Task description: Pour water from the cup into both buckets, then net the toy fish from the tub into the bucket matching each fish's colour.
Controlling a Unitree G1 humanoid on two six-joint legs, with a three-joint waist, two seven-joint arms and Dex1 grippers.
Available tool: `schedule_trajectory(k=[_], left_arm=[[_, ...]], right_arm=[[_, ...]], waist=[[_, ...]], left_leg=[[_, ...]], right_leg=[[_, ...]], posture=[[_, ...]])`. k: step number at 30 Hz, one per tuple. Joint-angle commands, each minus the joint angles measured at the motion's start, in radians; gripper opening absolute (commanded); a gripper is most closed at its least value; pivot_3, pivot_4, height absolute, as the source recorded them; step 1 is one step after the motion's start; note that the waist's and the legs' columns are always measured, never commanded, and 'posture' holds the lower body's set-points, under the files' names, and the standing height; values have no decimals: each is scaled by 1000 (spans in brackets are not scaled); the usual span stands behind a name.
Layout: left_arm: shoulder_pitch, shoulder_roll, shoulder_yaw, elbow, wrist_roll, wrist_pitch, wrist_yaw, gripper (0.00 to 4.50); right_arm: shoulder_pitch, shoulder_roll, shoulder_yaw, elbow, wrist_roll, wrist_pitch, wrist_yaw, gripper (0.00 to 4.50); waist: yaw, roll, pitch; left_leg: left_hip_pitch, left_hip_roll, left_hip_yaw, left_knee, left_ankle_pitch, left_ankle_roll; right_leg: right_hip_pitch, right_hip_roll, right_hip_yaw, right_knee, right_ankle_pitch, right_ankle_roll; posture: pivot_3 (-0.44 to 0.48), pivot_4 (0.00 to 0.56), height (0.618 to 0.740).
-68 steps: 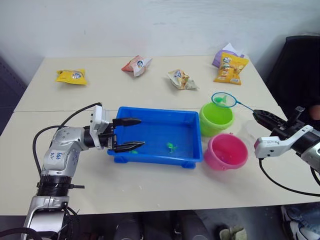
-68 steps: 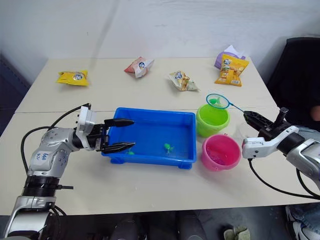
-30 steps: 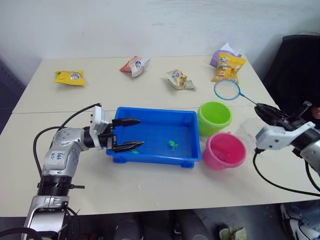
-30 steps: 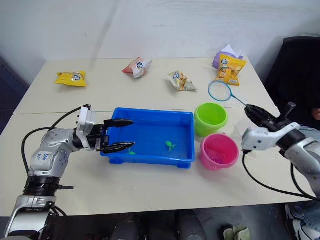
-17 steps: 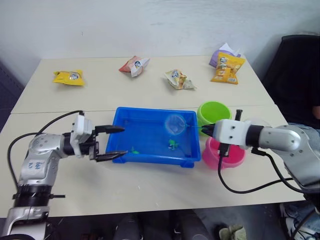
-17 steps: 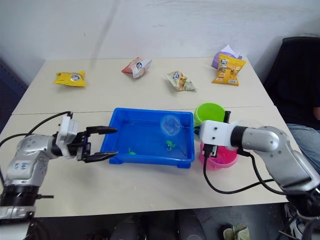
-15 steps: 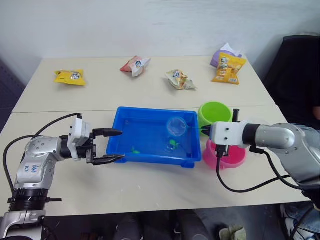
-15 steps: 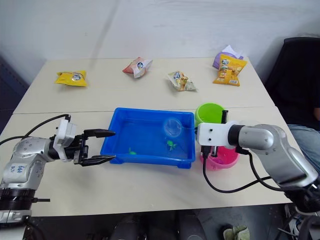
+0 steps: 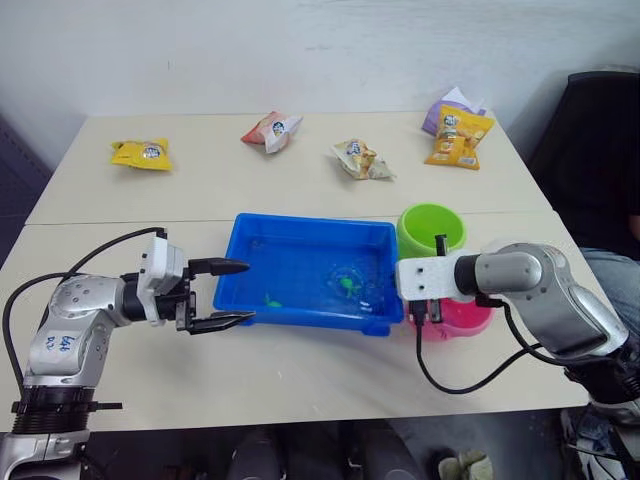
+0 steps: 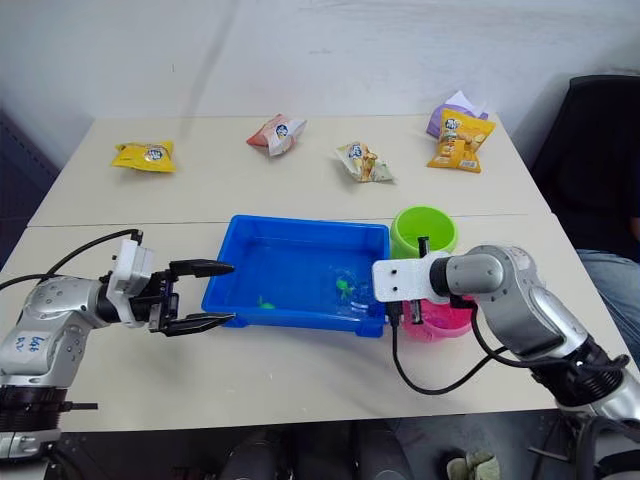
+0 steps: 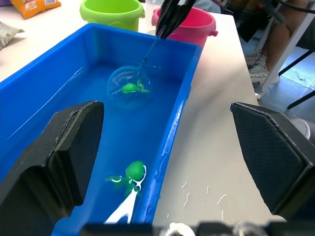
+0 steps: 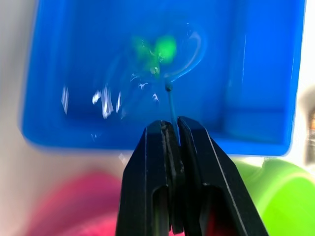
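Two green fish (image 11: pixel 129 177) sit in the blue tub (image 9: pixel 300 236); my right end effector (image 12: pixel 172 129) pinches the net (image 11: pixel 129 90) over one. My left end effector (image 9: pixel 226 293), spread apart, hovers just outside the tub's left rim.

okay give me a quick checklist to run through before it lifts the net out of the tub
1. Right gripper shut on the net's stick: ok.
2. Net down in the tub, hoop at a green fish: ok.
3. Fish fully inside the mesh, not just under or beside it: cannot tell.
4. Green bucket upright beside the tub, mouth open to receive it: ok.
5. Left gripper open and outside the tub's end, clear of the net's path: ok.
6. Second green fish lying apart from the hoop, so it will not be dragged along: ok.
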Motion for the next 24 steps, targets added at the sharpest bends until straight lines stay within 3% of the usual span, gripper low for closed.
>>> schedule_trajectory(k=[1, 14, 18, 24], left_arm=[[14, 15, 30, -14, -22, -14, -11, 4428], [-102, -35, 1, -24, -67, 32, 16, 4428], [-152, -64, -25, -3, -54, 40, 30, 4428], [-212, -93, -62, 57, -31, 23, 24, 4428]], right_arm=[[13, 20, -114, -48, 101, 117, -12, 0], [273, 32, -589, -213, 429, 274, -108, 0], [356, -21, -714, -162, 395, 178, -127, 0], [382, -28, -773, 18, 312, -21, -224, 0]], waist=[[1, 0, 0], [5, -1, 0], [6, 0, 0], [1, -1, 0]], left_leg=[[0, 0, 0, 0, 0, 0], [0, -1, -1, 0, -1, 2], [-1, -1, -1, -1, -1, 2], [1, -1, 1, 0, -1, 2]], right_leg=[[0, 0, 0, 0, 0, 0], [1, 0, -1, -1, 0, 0], [1, 0, 0, -3, 0, 1], [2, 1, 1, -3, 1, 2]], posture=[[0, 150, 739], [0, 150, 739], [0, 150, 739], [0, 150, 739]])
